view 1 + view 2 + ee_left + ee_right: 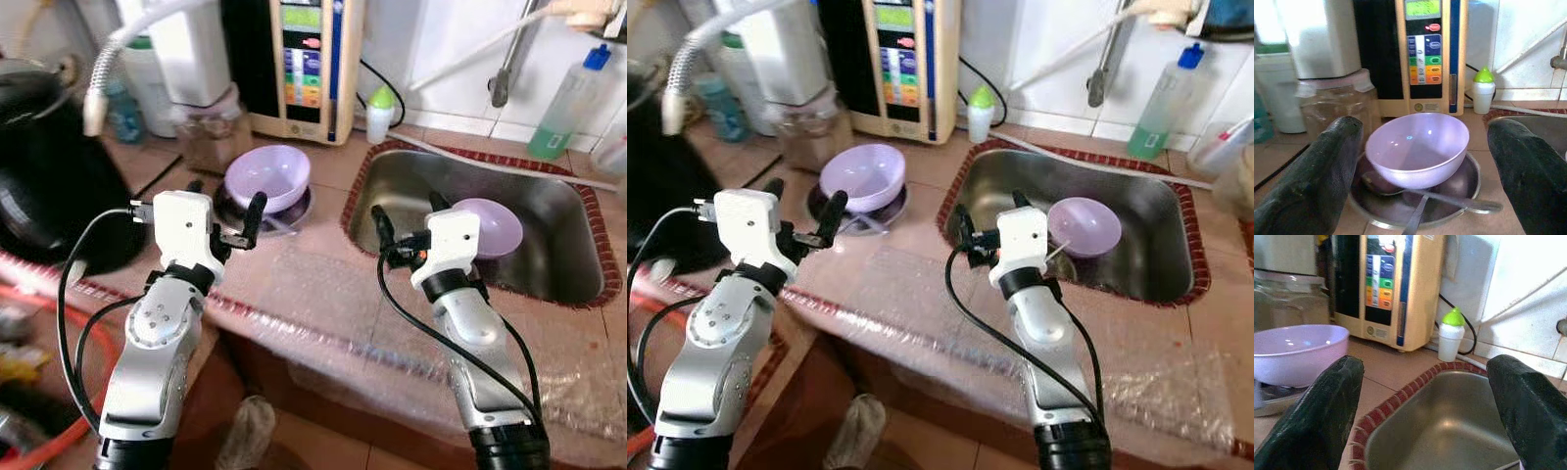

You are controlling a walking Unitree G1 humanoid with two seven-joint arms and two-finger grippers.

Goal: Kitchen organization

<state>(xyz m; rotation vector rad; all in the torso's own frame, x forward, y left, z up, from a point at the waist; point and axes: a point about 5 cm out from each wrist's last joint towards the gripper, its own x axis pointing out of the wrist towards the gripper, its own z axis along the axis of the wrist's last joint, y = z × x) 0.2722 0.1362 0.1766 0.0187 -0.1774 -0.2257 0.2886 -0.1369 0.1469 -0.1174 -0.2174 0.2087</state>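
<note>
A lilac bowl (267, 176) sits on a steel plate (1464, 191) with spoons (1449, 198) under it, on the tiled counter left of the sink. A second lilac bowl (495, 227) lies inside the steel sink (558, 264). My left gripper (225, 201) hovers open just in front of the counter bowl, its fingers (1317, 171) spread narrower than the bowl. My right gripper (409, 217) is open over the sink's near left corner, beside the sink bowl, holding nothing.
A beige microwave, a glass jar (206, 137) and a small green-capped bottle (380, 113) line the back wall. A green soap bottle (568, 103) stands behind the sink. A black pot (39, 176) is at the left. Clear plastic sheeting (323, 294) covers the counter's front edge.
</note>
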